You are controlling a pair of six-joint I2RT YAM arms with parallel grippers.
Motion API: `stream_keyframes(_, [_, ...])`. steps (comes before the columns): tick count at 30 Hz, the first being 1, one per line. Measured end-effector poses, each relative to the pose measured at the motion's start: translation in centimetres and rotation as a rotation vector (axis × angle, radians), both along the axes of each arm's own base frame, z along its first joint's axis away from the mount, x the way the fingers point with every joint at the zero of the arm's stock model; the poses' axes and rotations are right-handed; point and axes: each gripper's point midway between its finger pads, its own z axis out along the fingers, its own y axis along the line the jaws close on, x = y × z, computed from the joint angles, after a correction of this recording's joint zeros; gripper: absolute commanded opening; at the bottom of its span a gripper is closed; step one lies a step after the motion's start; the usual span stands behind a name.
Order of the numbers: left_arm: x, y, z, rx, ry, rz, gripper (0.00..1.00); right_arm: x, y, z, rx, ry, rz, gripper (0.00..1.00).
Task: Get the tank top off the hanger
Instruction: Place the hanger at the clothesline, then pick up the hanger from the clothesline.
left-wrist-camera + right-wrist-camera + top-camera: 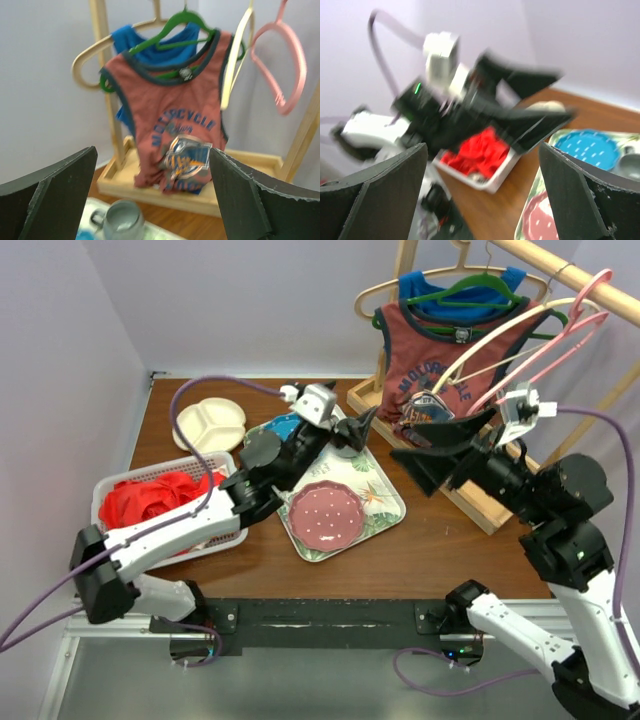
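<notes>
Red cloth (155, 495) fills a white basket (103, 490) at the near left of the brown counter (450, 550), out of the way of both arms; beside it a floral tray (388, 518) carries a pink dotted plate (325, 512) and a grey mug (122, 220), with a cream divided plate (210, 422) further back.

Above the tray the left gripper (358, 432) reaches out over the crockery, its jaws spread wide and holding nothing; its wrist view looks straight at the garment, so I judge it is lining up for a grab. Just to its right, the right gripper (412, 443) hangs between tray and rack, jaws likewise wide and empty; its camera faces back toward the left arm and is blurred, so it does not look ready to grip the cloth.

Behind them stands the wooden rack (478, 502); the tank top (180, 115), rust-red with dark trim, hangs from the green hanger (185, 22) by both shoulder straps, its hem bunched low near the rack's base. A blue garment (127, 40) sits behind it on a separate beige hanger; a cream hanger (500, 340) and a pink hanger (580, 315) hang bare alongside. Freeing it probably means slipping the straps off one after the other.
</notes>
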Motion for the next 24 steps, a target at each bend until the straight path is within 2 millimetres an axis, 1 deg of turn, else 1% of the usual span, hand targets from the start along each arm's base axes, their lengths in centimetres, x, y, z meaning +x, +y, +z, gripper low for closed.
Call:
stream_keyframes(3, [-1.0, 2.8, -2.3, 0.043, 0.040, 0.045, 1.00, 3.0, -0.5, 2.4, 0.018, -0.020, -0.117, 0.93])
stream_keyframes(5, [-1.8, 4.7, -3.8, 0.085, 0.068, 0.069, 1.00, 5.3, -0.5, 3.6, 0.009, -0.029, -0.186, 0.93])
stream_keyframes(6, [-2.2, 5.6, -4.3, 0.101, 0.078, 0.077, 1.00, 6.6, -0.4, 4.5, 0.004, -0.047, -0.220, 0.91])
stream_keyframes(9, [-3.6, 8.2, -5.0, 0.141, 0.104, 0.097, 1.00, 11.5, -0.2, 5.7, -0.055, -0.090, -0.351, 0.88])
stream_keyframes(11, [-4.5, 10.0, -4.9, 0.146, 0.111, 0.113, 1.00, 14.7, -0.2, 5.4, -0.111, -0.103, -0.440, 0.84])
stream_keyframes(12, [-5.1, 11.2, -4.9, 0.136, 0.110, 0.126, 1.00, 17.0, -0.2, 4.5, -0.156, -0.099, -0.504, 0.82])
stream_keyframes(13, [-5.5, 12.2, -5.1, 0.128, 0.110, 0.137, 1.00, 18.7, -0.3, 3.5, -0.201, -0.094, -0.551, 0.78])
stream_keyframes(16, [-6.6, 14.1, -6.2, 0.120, 0.120, 0.147, 1.00, 23.0, -0.9, 0.8, -0.337, -0.091, -0.684, 0.75])
stream_keyframes(18, [-7.1, 14.6, -7.0, 0.124, 0.137, 0.138, 1.00, 25.4, -1.6, -0.5, -0.418, -0.095, -0.770, 0.73])
stream_keyframes(20, [-7.3, 14.6, -8.0, 0.150, 0.159, 0.132, 1.00, 27.5, -2.5, -1.2, -0.486, -0.104, -0.846, 0.72])
stream_keyframes(22, [-7.3, 14.6, -8.9, 0.184, 0.180, 0.133, 1.00, 29.1, -3.7, -1.0, -0.524, -0.120, -0.927, 0.72])
stream_keyframes(24, [-7.3, 14.6, -10.0, 0.221, 0.202, 0.132, 1.00, 30.5, -5.5, -0.7, -0.555, -0.138, -1.017, 0.71])
